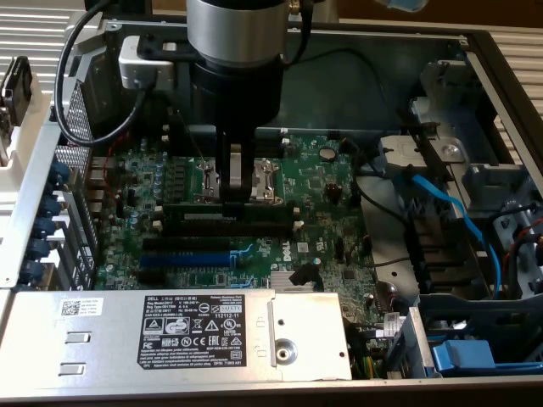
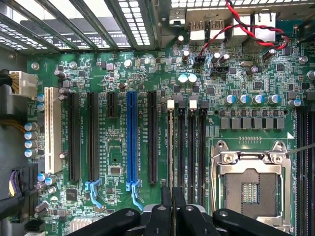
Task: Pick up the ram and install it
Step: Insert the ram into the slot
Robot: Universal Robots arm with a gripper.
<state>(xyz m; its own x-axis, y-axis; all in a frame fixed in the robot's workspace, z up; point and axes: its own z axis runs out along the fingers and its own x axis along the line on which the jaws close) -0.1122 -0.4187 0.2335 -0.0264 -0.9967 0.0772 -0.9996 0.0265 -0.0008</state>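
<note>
The ram [image 1: 263, 209] is a long dark-green stick standing on edge over the black memory slots [image 1: 254, 227] of the motherboard [image 1: 318, 182]. My gripper [image 1: 240, 193] reaches straight down beside the CPU socket [image 1: 265, 180] and is shut on the stick's middle. In the wrist view the ram [image 2: 170, 147] shows edge-on as a thin pale strip in line with the outermost memory slot, beside the other memory slots [image 2: 192, 147]. My gripper [image 2: 172, 204] closes on its middle. I cannot tell whether the stick sits fully in the slot.
A blue expansion slot [image 1: 182, 257] and black ones lie alongside the memory slots. The power supply [image 1: 187, 335] with its black label fills the near edge. Drive bays and a blue cable [image 1: 450, 212] sit at the exterior view's right. Case walls surround the board.
</note>
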